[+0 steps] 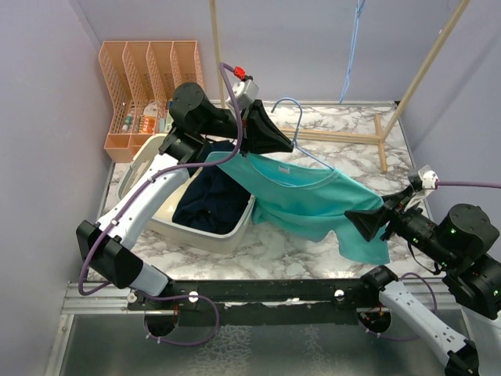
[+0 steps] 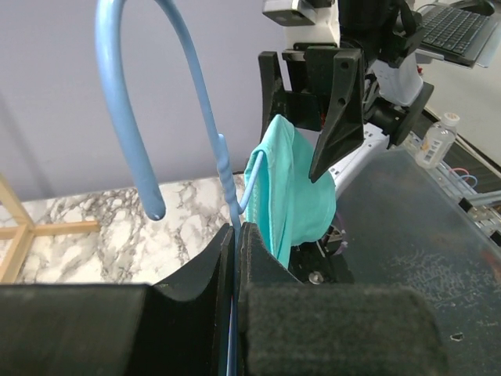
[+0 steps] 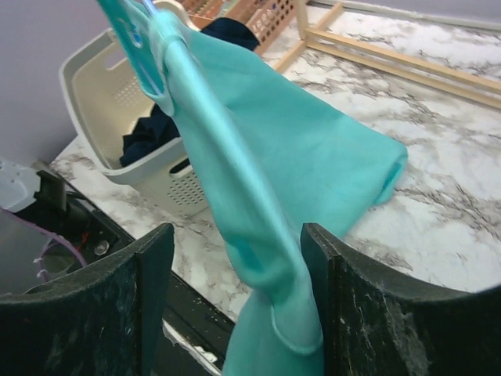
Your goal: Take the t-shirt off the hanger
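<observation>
A teal t-shirt (image 1: 313,200) hangs on a light blue hanger (image 1: 296,117), held above the table. My left gripper (image 1: 286,145) is shut on the hanger's thin neck just below the hook (image 2: 109,94), and the wire runs down between the closed jaws (image 2: 236,231). The shirt (image 2: 293,188) droops just beyond them. At the shirt's low right end, my right gripper (image 1: 358,219) is open. A bunched sleeve of the shirt (image 3: 274,157) hangs loose between its spread fingers (image 3: 235,243), nearer the right one.
A white laundry basket (image 1: 196,235) holding a dark garment (image 1: 211,200) stands under the left arm. An orange file organizer (image 1: 149,78) is at the back left. A wooden rack frame (image 1: 423,74) rises at the back right.
</observation>
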Robot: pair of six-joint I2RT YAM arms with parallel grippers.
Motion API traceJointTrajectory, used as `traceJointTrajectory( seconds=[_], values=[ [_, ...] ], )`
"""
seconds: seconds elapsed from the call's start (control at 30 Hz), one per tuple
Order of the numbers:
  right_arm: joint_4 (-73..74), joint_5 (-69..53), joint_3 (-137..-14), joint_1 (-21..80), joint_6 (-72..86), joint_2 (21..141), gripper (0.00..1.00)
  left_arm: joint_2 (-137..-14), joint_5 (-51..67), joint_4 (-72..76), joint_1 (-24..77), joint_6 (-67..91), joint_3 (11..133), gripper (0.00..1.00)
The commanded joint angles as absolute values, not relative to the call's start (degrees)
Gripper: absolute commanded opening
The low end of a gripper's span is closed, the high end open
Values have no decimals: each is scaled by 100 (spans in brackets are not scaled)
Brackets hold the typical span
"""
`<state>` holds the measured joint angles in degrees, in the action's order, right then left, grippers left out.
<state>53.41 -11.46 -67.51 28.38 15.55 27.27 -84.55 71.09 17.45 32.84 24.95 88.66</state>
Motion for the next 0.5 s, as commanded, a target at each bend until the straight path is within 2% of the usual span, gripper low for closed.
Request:
traceJointTrajectory(
  seconds=[0.0,0.07,0.17,0.23,0.47],
  values=[
    [5602,-484,-6611,2838,1660,2602,54,-8232,7110,1793,3137,2500,9103,0],
    [5594,-445,-6610,2839,1653,2625,47,-8214,7118,1797,3087,2528,9127,0],
    [5585,-359,-6646,2838,1629,2694,23,-8180,7132,1785,3024,2543,9131,0],
    [5621,-95,-6685,2838,1676,2729,3,-8153,7122,1785,2947,2531,9127,0],
    [6161,2204,-6839,2845,2299,2749,1,-8069,7004,1879,2646,2548,9112,0]
  ],
)
